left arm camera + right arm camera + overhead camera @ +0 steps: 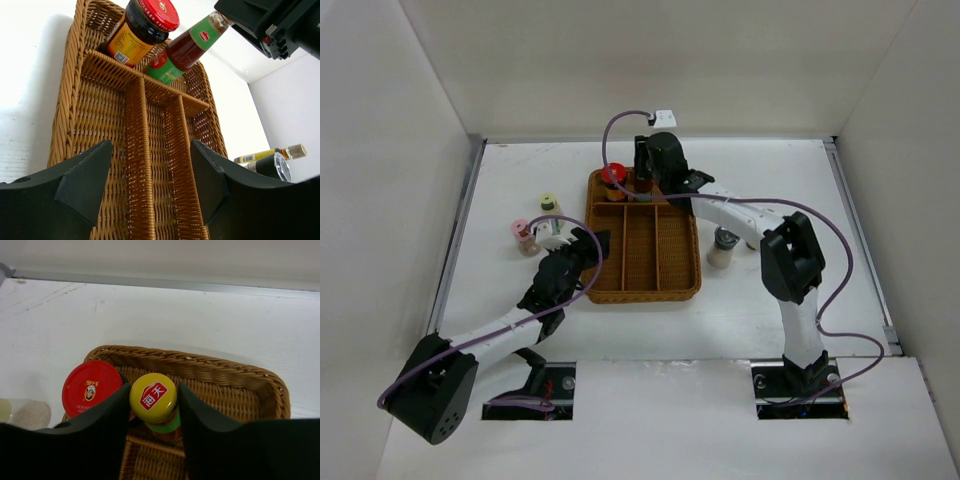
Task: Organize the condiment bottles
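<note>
Step in hand: setting the yellow-capped bottle (153, 397) into the far cross compartment of the wicker tray (240, 374), just beside the red-capped jar (91, 388)
Doing it well: bring the neck upright before letting go, since the left wrist view shows it leaning; lower until the base sits on the weave; spread only enough to clear the cap, then lift straight up so as not to knock the jar
Right end effector (155, 390): partly closed, grasping the yellow-capped bottle around cap and neck, with one finger close against the jar's lid
Left end effector (151, 145): released, about half spread, holding nothing, hovering over the near-left part of the tray's long compartments
Base of the bottle: possibly already down in the compartment, but hidden behind the tray's weave, so cannot tell
Waiting bottles: pink-capped bottle (521, 232) and pale-green-capped bottle (549, 203) on the desk (800, 200) left of the tray, toward the left edge; grey-capped jar (723, 245) just beside the tray's right side
Tray position: mid-desk, nearer the far edge than the near one
</note>
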Controlling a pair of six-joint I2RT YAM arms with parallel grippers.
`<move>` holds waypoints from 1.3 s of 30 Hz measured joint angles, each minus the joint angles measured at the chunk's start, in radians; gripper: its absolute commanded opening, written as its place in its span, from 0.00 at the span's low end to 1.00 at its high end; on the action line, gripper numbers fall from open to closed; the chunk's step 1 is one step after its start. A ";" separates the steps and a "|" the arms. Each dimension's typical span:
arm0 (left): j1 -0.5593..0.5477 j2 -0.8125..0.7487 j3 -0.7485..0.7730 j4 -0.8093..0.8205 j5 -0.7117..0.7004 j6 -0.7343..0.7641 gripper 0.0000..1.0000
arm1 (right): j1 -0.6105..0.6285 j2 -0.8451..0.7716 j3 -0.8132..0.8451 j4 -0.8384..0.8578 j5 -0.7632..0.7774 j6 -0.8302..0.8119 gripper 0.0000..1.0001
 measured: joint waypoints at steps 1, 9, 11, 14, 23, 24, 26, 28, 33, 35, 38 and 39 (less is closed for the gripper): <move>0.001 0.000 0.000 0.000 0.000 0.000 0.63 | 0.001 0.000 -0.006 0.014 0.000 0.005 0.56; 0.001 0.012 0.000 0.005 0.000 0.000 0.63 | 0.016 -0.014 -0.071 0.088 0.000 0.022 0.68; 0.001 0.013 0.000 0.006 0.000 0.000 0.63 | 0.017 -0.033 -0.084 0.093 0.000 0.023 0.69; 0.002 0.013 0.000 0.007 0.000 -0.001 0.63 | 0.017 -0.079 -0.108 0.098 0.000 0.025 0.75; 0.002 0.013 0.000 0.007 0.000 -0.003 0.63 | 0.015 -0.427 -0.400 0.227 0.019 0.023 0.30; 0.000 0.014 0.000 0.007 0.000 -0.003 0.63 | 0.014 -0.480 -0.459 0.248 0.026 0.029 0.24; -0.006 0.019 0.000 0.011 0.000 -0.003 0.63 | 0.014 -0.589 -0.587 0.274 0.047 0.052 0.20; -0.021 0.027 0.000 0.020 0.000 -0.003 0.63 | 0.014 -0.690 -0.720 0.283 0.077 0.074 0.24; -0.076 0.075 0.003 0.045 0.003 -0.002 0.62 | 0.035 -0.874 -0.951 0.173 0.188 0.112 0.70; -0.090 0.098 0.005 0.053 0.007 -0.002 0.62 | 0.044 -0.921 -0.981 0.089 0.223 0.133 0.78; -0.097 0.116 0.005 0.060 0.015 0.000 0.62 | 0.048 -0.950 -0.990 -0.019 0.255 0.167 0.84; -0.097 0.117 0.005 0.061 0.015 0.001 0.62 | 0.048 -0.952 -0.995 -0.044 0.262 0.180 0.85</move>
